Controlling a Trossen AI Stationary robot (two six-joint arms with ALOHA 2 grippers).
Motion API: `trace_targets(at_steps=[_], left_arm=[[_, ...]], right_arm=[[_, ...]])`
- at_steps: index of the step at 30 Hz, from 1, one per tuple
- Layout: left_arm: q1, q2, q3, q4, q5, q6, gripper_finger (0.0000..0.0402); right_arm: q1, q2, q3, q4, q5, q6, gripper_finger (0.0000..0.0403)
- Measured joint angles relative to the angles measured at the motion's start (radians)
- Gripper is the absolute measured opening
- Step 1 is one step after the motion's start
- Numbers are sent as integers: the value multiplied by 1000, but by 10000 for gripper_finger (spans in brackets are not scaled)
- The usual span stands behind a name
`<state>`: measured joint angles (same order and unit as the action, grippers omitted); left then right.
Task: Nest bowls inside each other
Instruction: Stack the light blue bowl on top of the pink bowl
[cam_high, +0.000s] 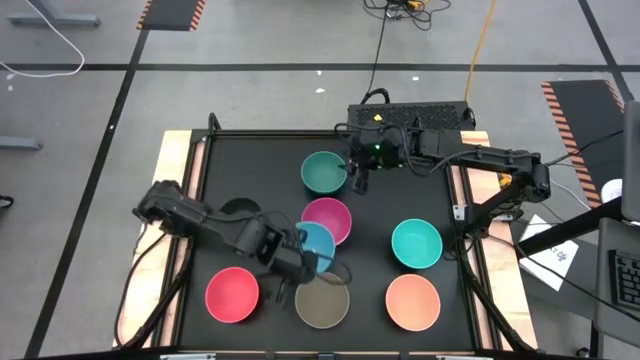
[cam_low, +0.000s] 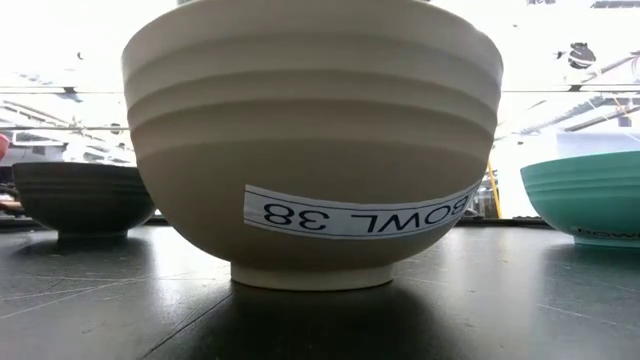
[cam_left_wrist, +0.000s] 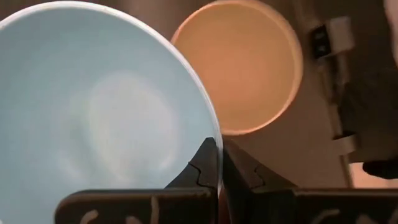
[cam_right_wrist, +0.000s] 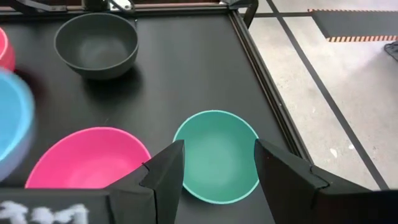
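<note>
Light blue bowl (cam_high: 318, 243): gripped at its rim, mouth up, near the table's middle, beside the magenta bowl (cam_high: 328, 217) and just above the olive-grey bowl (cam_high: 323, 303).
Long axis: none is shown; the bowl is round.
Left gripper (cam_high: 297, 262): fingers pinched narrow on that rim.
Key relation: the olive-grey bowl lies just past the held rim; a short carry is judged enough.
Right gripper (cam_high: 358, 181): fingers spread wide, nothing held, over the dark green bowl (cam_high: 324, 172).

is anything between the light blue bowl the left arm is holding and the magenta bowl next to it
Nothing visible. The left gripper is shut on the light blue bowl's rim, and that bowl already sits right against the magenta bowl, overlapping its edge from above. The right gripper hangs over the green bowl.
</note>
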<state>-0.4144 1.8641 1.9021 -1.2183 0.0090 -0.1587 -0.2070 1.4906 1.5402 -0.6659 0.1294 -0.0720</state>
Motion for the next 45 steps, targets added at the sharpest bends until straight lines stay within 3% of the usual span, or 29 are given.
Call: trace_targets(at_steps=[10,23,27,34,45], left_arm=[[-87,98,189,20,16,-26,5],[-126,211,197,63,35,-65,5],[-124,213,196,41,-29,-88,5],[-89,168,225,-32,-109,-66,5],[64,162,226,-107,-113,79,5]], right_arm=[[-4,0,0,5,0,7,187],[-4,0,0,12,0,7,187],[-4,0,0,12,-1,7,187],[-4,0,0,8,-1,7,187],[-3,0,0,-4,-1,7,187]])
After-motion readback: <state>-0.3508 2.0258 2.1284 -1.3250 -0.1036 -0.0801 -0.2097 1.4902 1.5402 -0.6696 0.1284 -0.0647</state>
